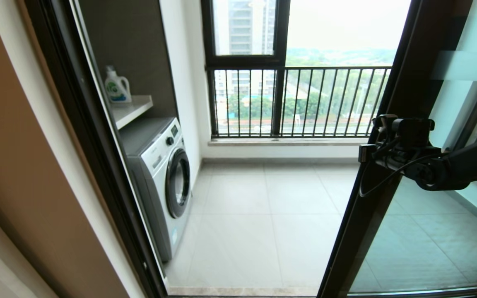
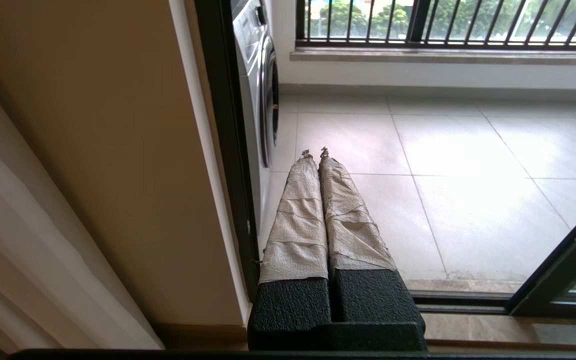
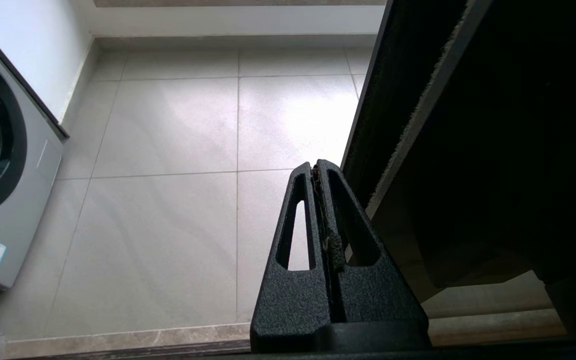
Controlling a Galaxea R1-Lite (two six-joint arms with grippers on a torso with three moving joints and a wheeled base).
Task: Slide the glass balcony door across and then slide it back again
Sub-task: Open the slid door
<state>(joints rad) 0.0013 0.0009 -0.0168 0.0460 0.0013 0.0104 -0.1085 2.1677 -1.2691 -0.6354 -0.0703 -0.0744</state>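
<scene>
The right gripper (image 3: 316,167), black fingers pressed together on nothing, sits just beside the leading edge of the dark-framed clear-glass balcony door (image 1: 391,124), which stands at the doorway's right side (opening wide). The left gripper (image 2: 314,151), paper-wrapped fingers together, hangs near the grey front-loading washing machine (image 1: 162,174).

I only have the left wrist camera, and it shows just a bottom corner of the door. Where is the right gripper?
Observer: In the head view, the right gripper is at the leading edge of the glass balcony door. I cannot tell if it touches.
Operator: Are its jaws open?
Observer: No. The right wrist view shows them shut, holding nothing.
Operator: Is there anything above the washer?
Observer: A detergent bottle stands on a shelf over the washing machine.
</scene>
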